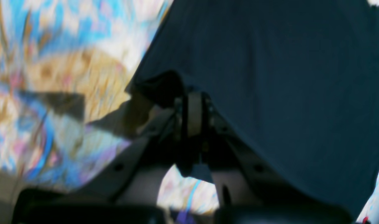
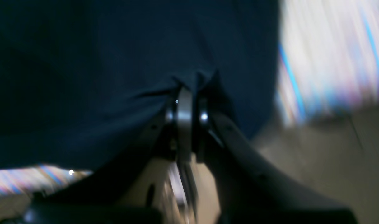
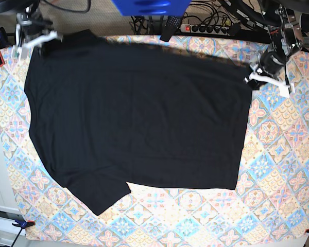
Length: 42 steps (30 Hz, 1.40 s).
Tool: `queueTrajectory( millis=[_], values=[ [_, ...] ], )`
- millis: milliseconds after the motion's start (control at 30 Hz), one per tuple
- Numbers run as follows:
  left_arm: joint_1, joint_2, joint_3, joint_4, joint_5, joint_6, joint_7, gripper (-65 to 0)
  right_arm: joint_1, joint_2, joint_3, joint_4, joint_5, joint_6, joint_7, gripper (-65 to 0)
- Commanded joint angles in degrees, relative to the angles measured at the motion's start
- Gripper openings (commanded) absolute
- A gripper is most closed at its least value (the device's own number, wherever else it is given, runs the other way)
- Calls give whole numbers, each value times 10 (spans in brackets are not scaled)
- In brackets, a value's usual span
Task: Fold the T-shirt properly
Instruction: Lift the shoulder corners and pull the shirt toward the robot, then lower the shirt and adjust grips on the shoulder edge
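1. Left claw [image 1: 194,102] pressed together, pinching the edge of the T-shirt [image 1: 270,77] at a corner; cloth bunches into a small dark fold right at the tips. Wrist view is blurred
2. In base view the left claw [image 3: 253,78] sits at the far right, on the shirt's upper right corner
3. Right claw [image 2: 185,102] also pressed together, pinching shirt cloth [image 2: 99,77]; short creases run out from the grip point. This view is blurred too
4. In base view the right claw [image 3: 46,39] is at the far left, on the shirt's upper left corner near the collar end
5. T-shirt [image 3: 139,118] lies spread over the worktop [image 3: 283,170], black, mostly flat, w/ its far edge stretched between the two claws. One sleeve [image 3: 100,193] points to the near left
6. Worktop has a patterned cover, blue/orange/pink tile motif, bare on the right side and along the near edge
7. Beyond the far edge: a blue object [image 3: 150,6], a power strip [image 3: 208,28] and cables
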Motion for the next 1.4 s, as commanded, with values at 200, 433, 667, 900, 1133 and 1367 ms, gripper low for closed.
queueTrajectory(
  millis=[200,433,667,900,1133,1367],
  values=[
    [-94,-5,-1,-82,-4,-1,-7,-650,97,6,1,3,-1,-7,-8,-650],
    [-188,-5,-1,-197,-4,-1,-10,-650,202,6,1,-45,-2,-7,-61,-648],
    [-254,6,0,-264,0,-1,-10,-650,273,6,0,-131,-2,-7,-60,-647],
    [-275,6,0,-308,-5,-1,-6,-586,291,7,0,-140,-2,-7,-61,-521],
    [-235,3,-16,-239,-7,-1,60,-274,238,8,6,-87,0,-7,-96,-406],
    [-135,4,-31,-144,-29,-1,70,-253,156,8,6,-30,0,-7,-96,-406]
  ],
)
